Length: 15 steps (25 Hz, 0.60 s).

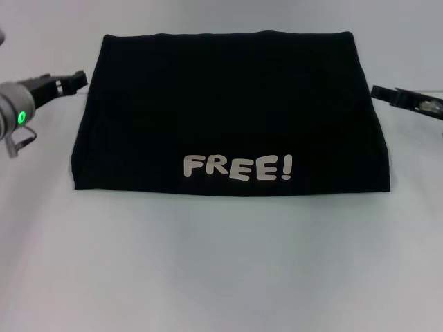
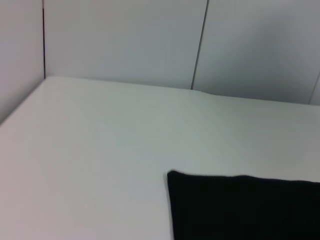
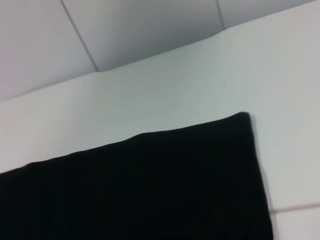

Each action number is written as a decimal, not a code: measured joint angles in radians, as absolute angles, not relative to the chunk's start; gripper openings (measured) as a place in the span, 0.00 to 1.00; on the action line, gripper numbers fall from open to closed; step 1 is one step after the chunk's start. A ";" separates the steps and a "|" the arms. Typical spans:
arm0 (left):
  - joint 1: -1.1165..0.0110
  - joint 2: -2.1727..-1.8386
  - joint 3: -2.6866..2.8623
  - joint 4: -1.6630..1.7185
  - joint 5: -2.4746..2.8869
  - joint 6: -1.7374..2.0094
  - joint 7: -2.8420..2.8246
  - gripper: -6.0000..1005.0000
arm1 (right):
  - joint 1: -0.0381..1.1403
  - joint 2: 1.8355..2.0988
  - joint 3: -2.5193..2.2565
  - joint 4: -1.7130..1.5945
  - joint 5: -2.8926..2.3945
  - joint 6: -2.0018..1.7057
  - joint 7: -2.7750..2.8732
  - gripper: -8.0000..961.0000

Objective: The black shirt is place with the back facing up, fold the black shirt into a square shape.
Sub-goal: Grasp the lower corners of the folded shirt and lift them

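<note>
At the middle of the white table [image 1: 221,270] lies the black shirt [image 1: 228,111], already folded into a compact, roughly rectangular block with its white "FREE!" lettering [image 1: 238,167] showing along the near edge; its far edge runs straight and its sides flare slightly toward the near side. The left gripper [image 1: 73,81] hangs just off the shirt's far-left corner, apart from the cloth, and the right gripper [image 1: 381,92] sits just beside the right edge, likewise not touching; whether either pair of fingers is spread or closed cannot be told (only dark tips show in the head view). Both wrist views show a far corner of the shirt on bare table and nothing held. The fold looks close to finished, judging by the shape; the risk from here is that a gripper passing low beside an edge snags the top layer and drags it askew, or that another pinch catches only one layer, so the stack slides open.
</note>
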<state>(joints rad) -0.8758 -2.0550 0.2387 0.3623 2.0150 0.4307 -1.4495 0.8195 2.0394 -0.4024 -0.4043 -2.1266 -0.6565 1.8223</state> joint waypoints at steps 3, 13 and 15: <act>-0.808 -2.058 0.263 0.408 2.019 0.598 -1.533 0.71 | 0.760 2.036 -0.400 -0.437 -2.109 -0.756 1.819 0.66; -0.616 -2.091 0.393 0.592 2.024 1.065 -1.645 0.71 | 0.604 1.966 -0.399 -0.492 -2.088 -1.165 1.768 0.65; -0.608 -2.092 0.399 0.604 2.031 1.083 -1.645 0.71 | 0.600 1.956 -0.399 -0.492 -2.088 -1.211 1.767 0.65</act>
<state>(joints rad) -0.6084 -2.0920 0.3986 0.6036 2.0314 1.0834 -1.6447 0.5995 1.9556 -0.3988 -0.4918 -2.0878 -1.2107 1.7667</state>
